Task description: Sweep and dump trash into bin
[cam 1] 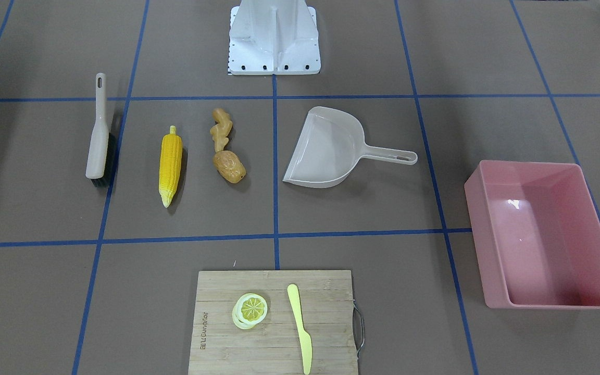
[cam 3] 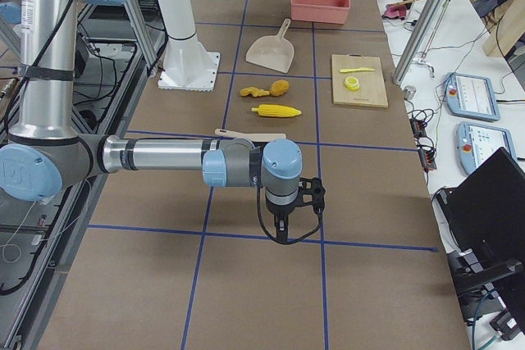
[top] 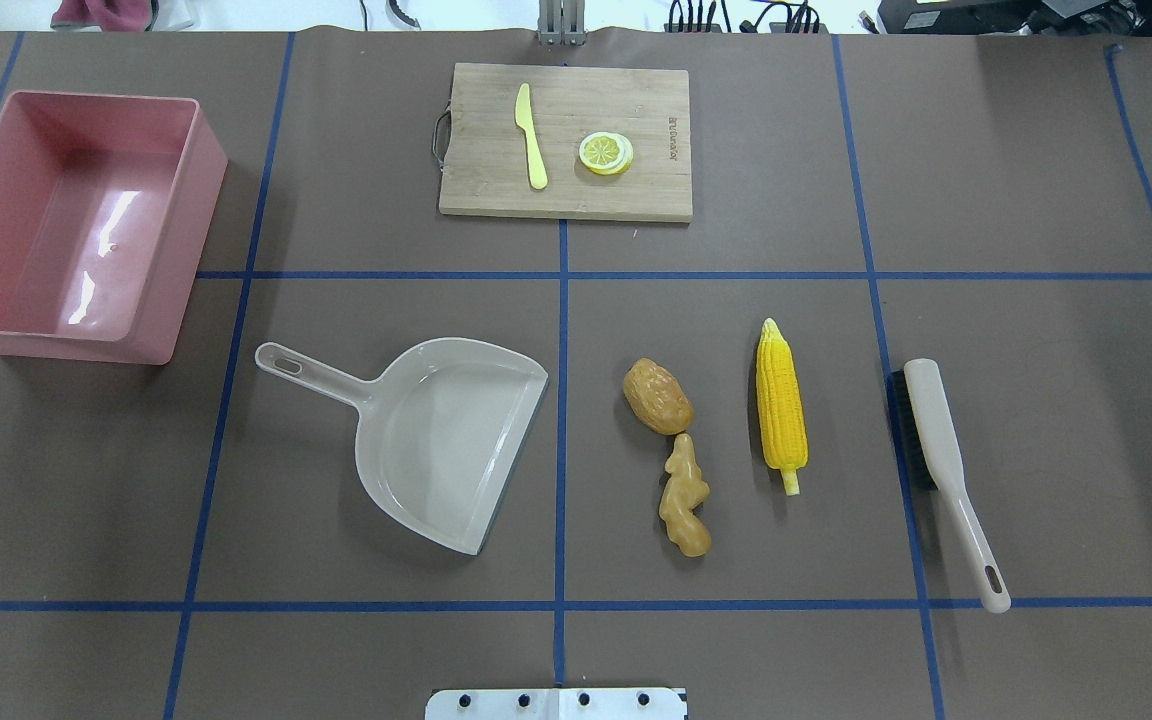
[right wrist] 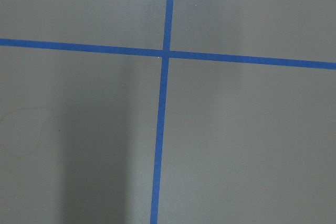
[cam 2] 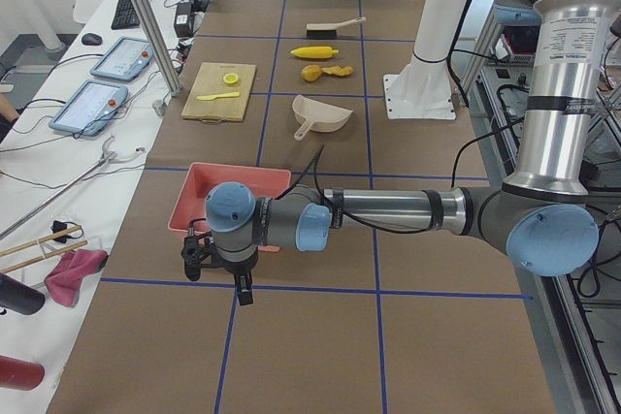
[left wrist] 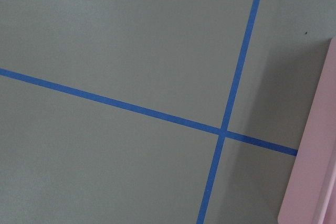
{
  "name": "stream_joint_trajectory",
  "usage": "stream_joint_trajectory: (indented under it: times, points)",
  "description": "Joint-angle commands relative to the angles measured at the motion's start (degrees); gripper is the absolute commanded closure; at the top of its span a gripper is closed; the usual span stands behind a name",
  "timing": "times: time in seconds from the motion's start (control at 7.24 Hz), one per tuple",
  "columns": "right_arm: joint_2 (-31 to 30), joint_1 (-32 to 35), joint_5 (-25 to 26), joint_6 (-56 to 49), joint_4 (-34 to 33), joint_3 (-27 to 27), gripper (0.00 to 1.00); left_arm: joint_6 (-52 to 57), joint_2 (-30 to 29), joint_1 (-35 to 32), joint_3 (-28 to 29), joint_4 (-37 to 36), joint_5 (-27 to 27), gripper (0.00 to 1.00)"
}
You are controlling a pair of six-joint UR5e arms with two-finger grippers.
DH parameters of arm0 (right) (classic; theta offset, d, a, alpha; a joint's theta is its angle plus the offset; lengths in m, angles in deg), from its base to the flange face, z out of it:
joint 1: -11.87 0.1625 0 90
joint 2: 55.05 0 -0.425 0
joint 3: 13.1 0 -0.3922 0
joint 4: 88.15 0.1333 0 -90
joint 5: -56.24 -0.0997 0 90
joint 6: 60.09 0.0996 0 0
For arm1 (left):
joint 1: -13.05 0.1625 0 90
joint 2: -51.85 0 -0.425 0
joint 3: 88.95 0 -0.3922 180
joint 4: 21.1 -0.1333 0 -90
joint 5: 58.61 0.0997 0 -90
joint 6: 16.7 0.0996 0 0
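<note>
Front-facing view: neither arm reaches in. The corn cob (cam 1: 170, 164), ginger root (cam 1: 221, 129) and potato (cam 1: 229, 166) lie on the worktop (cam 1: 383, 291) between the brush (cam 1: 98, 136) and the dustpan (cam 1: 326, 151). The ginger root touches the potato and the corn cob lies apart. The pink bin (cam 1: 479, 234) stands beyond the dustpan's handle, on the robot's left, with none of the trash in it.

Overhead view: the dustpan's open lip faces the trash, and its handle slants off toward the bin. The corn cob and the brush both lie lengthwise, roughly toward and away from the robot and about parallel to that lip, with the brush's handle end nearer the robot. A sweep would therefore run from the robot's right to its left, I judge.

Left-end view: the left hand (cam 2: 243, 290) hangs over bare worktop just beside the bin, on the side away from the dustpan. It is the nearer one to both. Nothing seems to be in it, but I cannot tell how far apart its fingers stand.

Right-end view: the right hand (cam 3: 281, 231) hangs past the brush, well apart from the trash, and the brush is the nearest thing to it. I cannot tell how far it is open.

Wrist views: the left one shows blue tape lines (left wrist: 226, 129) and the bin's edge, the right one shows tape only, and neither shows any fingers
</note>
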Motion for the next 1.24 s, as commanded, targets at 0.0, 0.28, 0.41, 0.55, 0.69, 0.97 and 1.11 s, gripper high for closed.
stream_joint_trajectory:
  times: [0.0, 0.28, 0.41, 0.55, 0.69, 0.97, 1.11]
  points:
    - [-0.06, 0.05, 0.00, -0.03, -0.23, -0.09, 0.00, 0.00, -0.09, 0.00, 0.00, -0.05, 0.00, 0.01]
    - [-0.06, 0.05, 0.00, -0.03, -0.15, 0.00, 0.00, 0.00, 0.00, 0.00, 0.00, 0.04, 0.00, 0.01]
    - [-0.15, 0.14, 0.17, -0.03, 0.38, 0.17, 0.00, 0.00, 0.00, 0.00, 0.08, 0.04, 0.00, 0.01]
    - [-0.06, 0.22, 0.00, -0.03, 0.47, 0.44, 0.00, 0.00, 0.00, 0.09, 0.08, -0.05, 0.00, 0.01]
    - [-0.58, 0.14, 0.00, -0.20, 0.47, 0.18, 0.00, 0.00, 0.09, 0.09, 0.17, -0.05, 0.08, 0.01]
    - [-1.72, 0.14, -0.35, -1.17, 0.29, -0.17, 0.00, 0.00, 0.09, 0.09, 0.08, -0.05, 0.26, 0.01]
    - [-2.60, 0.14, -2.18, -0.65, 0.38, 0.00, 0.00, 0.00, 0.09, 0.09, 0.08, -0.13, 0.26, 0.01]
